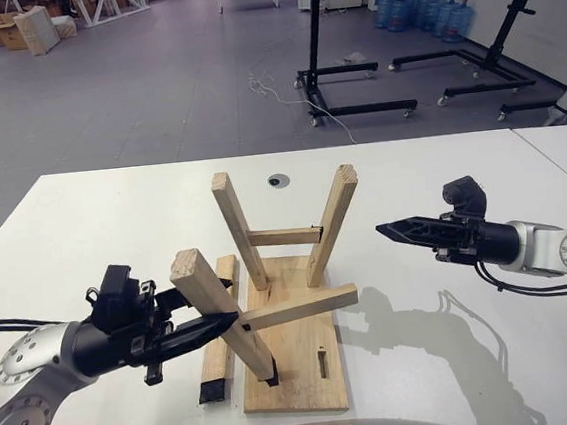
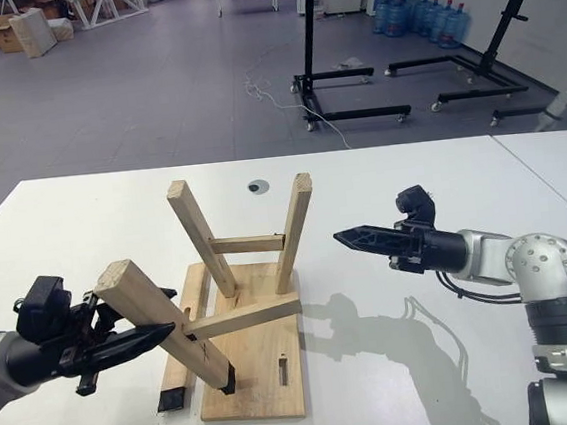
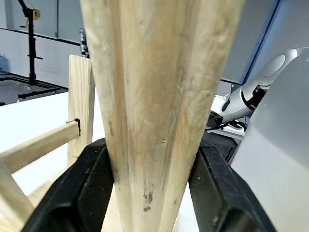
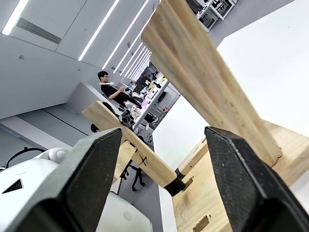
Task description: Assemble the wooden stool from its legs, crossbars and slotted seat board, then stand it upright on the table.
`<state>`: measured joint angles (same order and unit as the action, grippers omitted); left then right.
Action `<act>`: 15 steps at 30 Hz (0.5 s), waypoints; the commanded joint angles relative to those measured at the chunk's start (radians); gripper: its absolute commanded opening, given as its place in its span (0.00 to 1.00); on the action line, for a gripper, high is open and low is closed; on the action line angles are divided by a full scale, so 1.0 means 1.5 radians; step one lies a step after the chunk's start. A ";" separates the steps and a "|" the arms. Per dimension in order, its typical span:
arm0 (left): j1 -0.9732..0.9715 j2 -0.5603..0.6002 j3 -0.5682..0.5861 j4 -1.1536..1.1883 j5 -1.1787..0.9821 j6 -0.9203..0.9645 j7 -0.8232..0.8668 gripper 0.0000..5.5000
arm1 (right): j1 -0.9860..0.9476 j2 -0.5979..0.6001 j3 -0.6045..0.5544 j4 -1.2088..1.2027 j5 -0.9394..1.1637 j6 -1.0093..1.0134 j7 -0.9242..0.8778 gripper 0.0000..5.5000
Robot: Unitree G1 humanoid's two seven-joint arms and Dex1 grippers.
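You have the stool part-built: pale seat board (image 1: 297,377) flat on the surface (image 1: 84,222).
Left jaws clamp one tilted leg (image 1: 198,281); right jaws released.

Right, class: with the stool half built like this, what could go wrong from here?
The tilted leg, clamped in the left gripper, leans steeply over the seat board; let go, it may topple over. Its crossbar could knock the two standing legs. The right gripper hovers open, apart, steadying nothing.

Left wrist view: gripped leg (image 3: 159,96) running past top and bottom edges. Head views: left gripper (image 1: 222,324) and gripped leg covering middle of loose leg (image 1: 216,365) lying beside seat board (image 1: 295,387).
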<state>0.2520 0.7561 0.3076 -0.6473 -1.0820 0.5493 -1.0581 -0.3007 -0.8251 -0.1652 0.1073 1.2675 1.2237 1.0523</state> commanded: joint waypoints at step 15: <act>0.017 0.022 0.001 0.000 -0.006 0.032 -0.009 0.38 | -0.008 -0.001 0.014 -0.024 -0.079 0.048 0.040 0.57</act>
<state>0.2790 0.7922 0.3244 -0.6494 -1.1102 0.5978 -1.0675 -0.3032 -0.8298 -0.1451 0.0787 1.1674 1.2857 1.1167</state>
